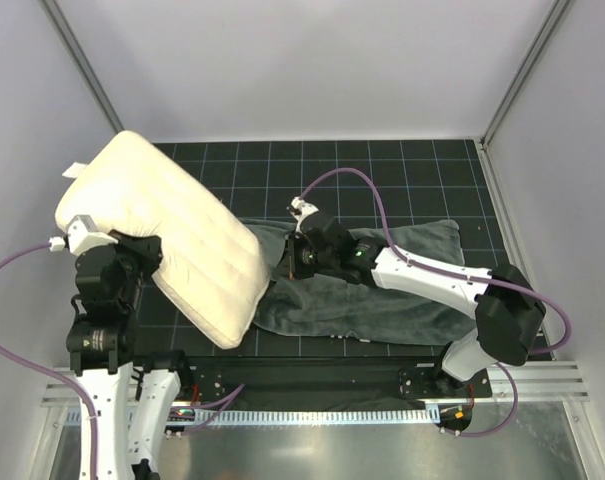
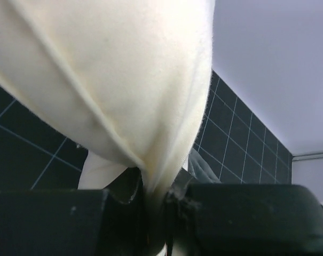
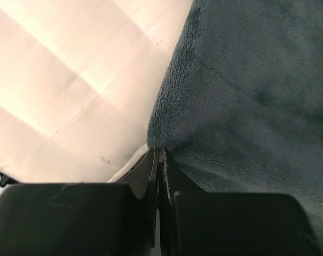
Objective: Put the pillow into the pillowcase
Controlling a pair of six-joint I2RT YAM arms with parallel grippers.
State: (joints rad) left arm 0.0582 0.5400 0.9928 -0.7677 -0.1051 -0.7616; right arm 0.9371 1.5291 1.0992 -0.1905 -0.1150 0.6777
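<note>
Pillow (image 1: 182,230), puffy cream, clenched in left gripper (image 2: 156,189), may snag: right gripper (image 3: 160,160) clamps plush grey pillowcase (image 1: 367,312), perhaps both layers.

The left arm (image 1: 100,330) stands nearly upright over its base with its wrist turned to the right. The left gripper (image 2: 155,194) has its jaws closed on a fold of the pillow (image 1: 182,225). The right arm (image 1: 432,275) reaches low to the left. The right gripper (image 3: 160,160) pinches the pillowcase (image 1: 382,305) edge, its jaws almost touching.
</note>
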